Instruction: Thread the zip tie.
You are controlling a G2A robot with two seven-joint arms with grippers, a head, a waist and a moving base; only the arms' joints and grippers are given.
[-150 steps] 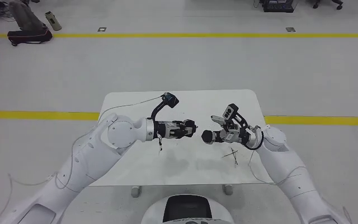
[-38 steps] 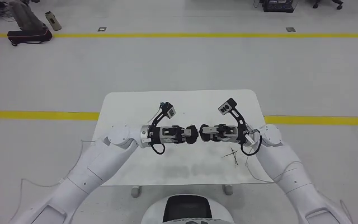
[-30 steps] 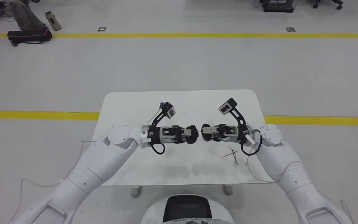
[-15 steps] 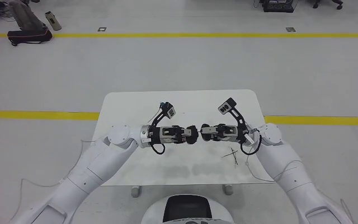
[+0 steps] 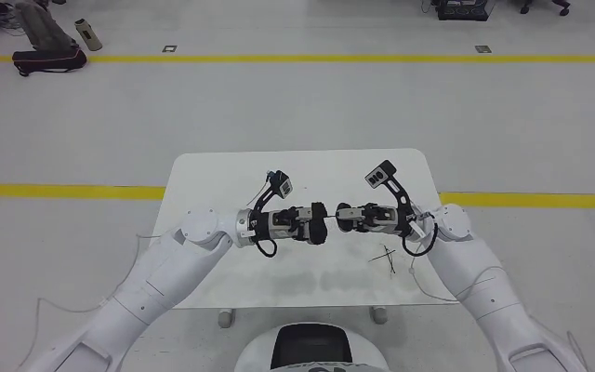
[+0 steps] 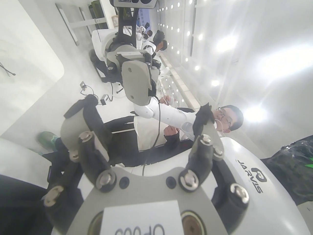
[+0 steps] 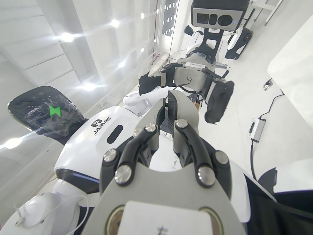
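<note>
Zip tie seems pinched in my closed right pincer, its tip just before the wide-open left pincer facing it, so I judge we're mid-alignment; next needs a steady, straight feed.

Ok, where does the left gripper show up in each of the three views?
Top view: left gripper above the middle of the white table.
Left wrist view: left gripper in the foreground, its fingers spread wide.
Right wrist view: left gripper farther off, straight ahead, dark pads apart.
Shared landmark: the white table.
</note>
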